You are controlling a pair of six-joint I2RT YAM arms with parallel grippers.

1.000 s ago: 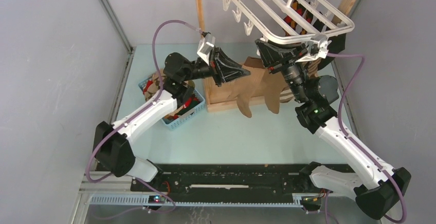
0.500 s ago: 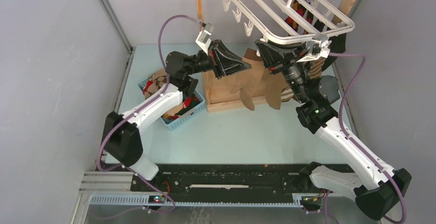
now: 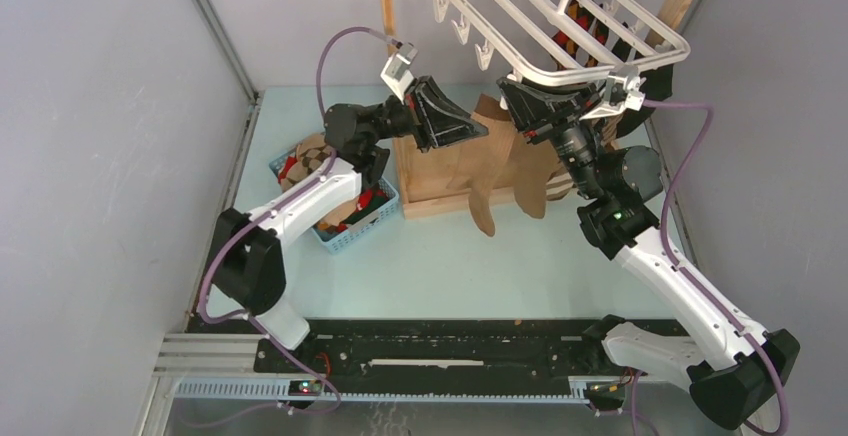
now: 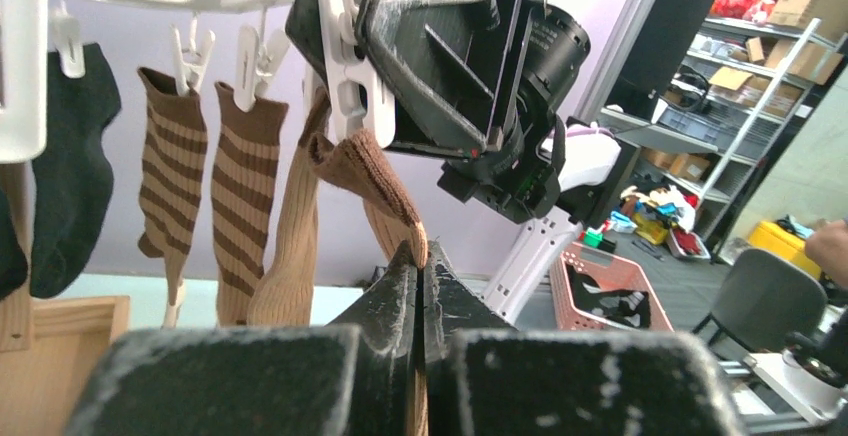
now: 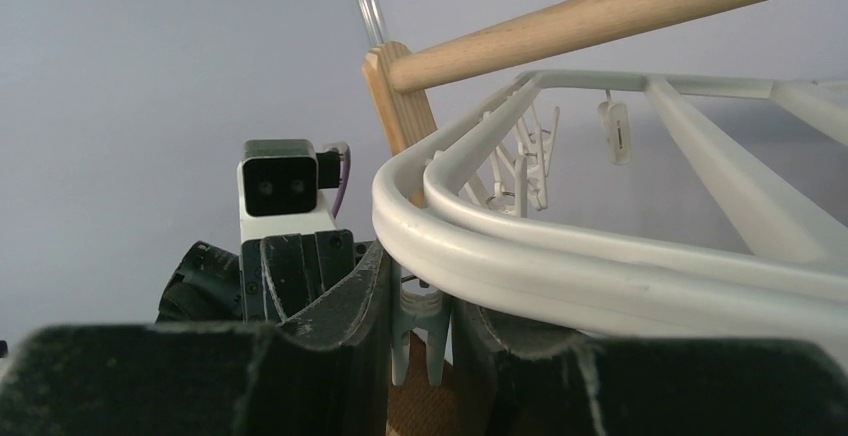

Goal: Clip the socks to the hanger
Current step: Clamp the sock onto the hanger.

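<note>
Socks point(image 4: 165, 186), two striped, hang from one hanger point(image 5: 600, 261).

The hanger point(image 5: 560, 256) and its clip point(image 5: 420, 331) are white. The tan sock point(image 4: 372, 174) is plain, the striped socks point(image 4: 165, 186) brown and tan, the black sock point(image 4: 70, 166) solid. The basket point(image 3: 350, 236) is blue.

Bare tabletop point(image 3: 450, 256) free before wooden stand point(image 3: 440, 191), blue basket point(image 3: 365, 224) blocking left, hanger point(image 3: 548, 77) and hung socks point(image 4: 240, 206) overhead, tan sock point(image 4: 365, 166), clip point(image 5: 415, 341) filling gap between left pincer point(image 4: 421, 256) and right pincer point(image 5: 420, 301)
</note>
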